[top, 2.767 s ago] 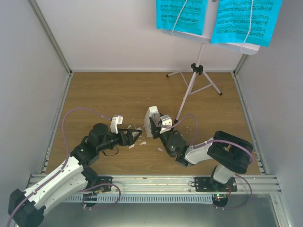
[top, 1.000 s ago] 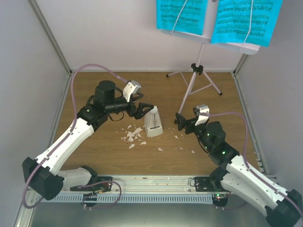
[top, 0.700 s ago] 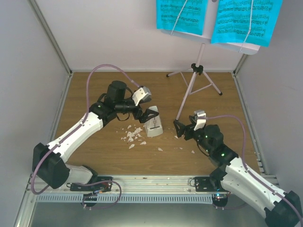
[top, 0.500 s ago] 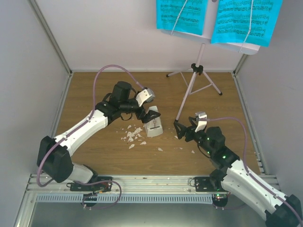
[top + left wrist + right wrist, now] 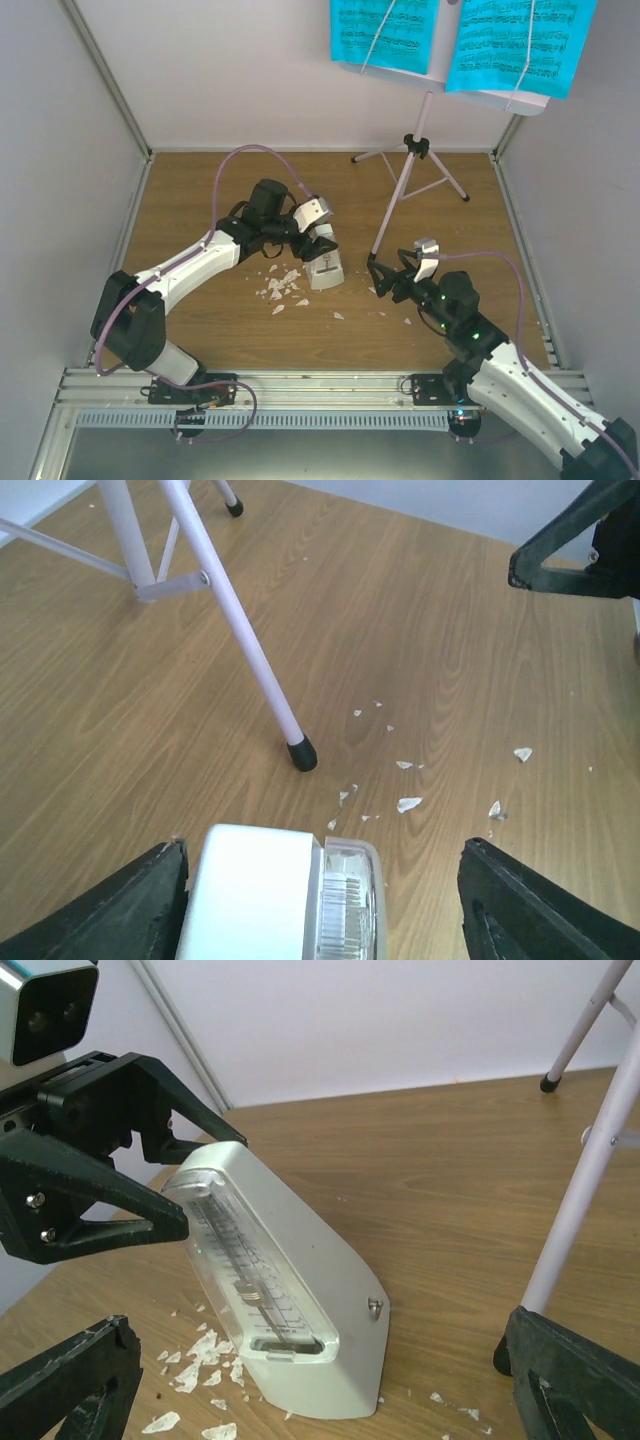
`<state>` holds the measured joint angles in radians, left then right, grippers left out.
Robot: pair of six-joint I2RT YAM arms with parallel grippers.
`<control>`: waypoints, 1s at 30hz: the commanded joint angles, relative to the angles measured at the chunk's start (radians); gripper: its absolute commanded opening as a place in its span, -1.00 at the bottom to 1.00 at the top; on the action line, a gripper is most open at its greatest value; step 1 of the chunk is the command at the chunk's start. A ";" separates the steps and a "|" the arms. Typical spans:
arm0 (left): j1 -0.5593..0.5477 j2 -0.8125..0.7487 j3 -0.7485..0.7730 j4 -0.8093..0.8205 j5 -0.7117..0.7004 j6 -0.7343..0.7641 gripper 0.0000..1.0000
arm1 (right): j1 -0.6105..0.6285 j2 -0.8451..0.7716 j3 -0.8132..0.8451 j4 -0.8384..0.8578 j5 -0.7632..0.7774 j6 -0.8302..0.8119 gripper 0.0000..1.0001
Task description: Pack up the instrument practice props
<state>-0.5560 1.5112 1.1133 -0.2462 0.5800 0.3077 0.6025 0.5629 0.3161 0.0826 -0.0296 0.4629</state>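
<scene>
Small white pyramid metronome [image 5: 325, 264], glossy plastic, clear ribbed cover: standing on wood-grain table [image 5: 200, 200] amid white crumbs [image 5: 280, 288]. Left gripper [image 5: 318, 241] spread, straddling its top; contact unclear. Right gripper [image 5: 376, 275] spread, empty, beside 1 pale tubular stand leg [image 5: 390, 220].

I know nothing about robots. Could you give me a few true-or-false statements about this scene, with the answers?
1. The metronome sits on the table with white crumbs beside it. True.
2. The right end effector grips the metronome. False: it is open and empty, near a foot of the music stand.
3. The left end effector is open, its fingers on either side of the metronome's top. True.
4. The cyan pages lie on the table. False: they rest on the music stand's desk.
</scene>
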 commanded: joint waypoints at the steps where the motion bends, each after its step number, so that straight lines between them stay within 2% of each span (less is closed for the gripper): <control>1: -0.009 -0.003 -0.034 0.068 0.006 0.026 0.41 | -0.009 -0.009 -0.022 0.014 -0.012 0.021 0.99; 8: -0.014 0.005 -0.045 0.067 -0.011 0.037 0.07 | -0.010 -0.030 -0.029 0.005 -0.007 0.028 0.99; 14: -0.024 0.011 -0.046 0.067 -0.037 0.046 -0.09 | -0.009 -0.047 -0.033 -0.004 0.000 0.033 0.99; 18: -0.027 0.015 -0.049 0.066 -0.042 0.049 -0.13 | -0.009 -0.057 -0.037 -0.008 0.003 0.035 0.99; 21: -0.030 0.016 -0.049 0.063 -0.039 0.047 -0.04 | -0.009 -0.067 -0.037 -0.014 0.005 0.036 0.99; 25: -0.032 0.019 -0.049 0.060 -0.015 0.046 0.58 | -0.009 -0.083 -0.037 -0.027 0.010 0.030 0.99; 28: -0.032 0.025 -0.045 0.050 0.004 0.049 0.60 | -0.010 -0.094 -0.035 -0.039 0.017 0.027 0.99; 30: -0.032 0.031 -0.039 0.043 0.004 0.051 0.42 | -0.009 -0.098 -0.035 -0.044 0.019 0.026 0.99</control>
<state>-0.5808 1.5227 1.0748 -0.2062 0.5495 0.3500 0.6006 0.4824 0.2913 0.0620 -0.0250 0.4870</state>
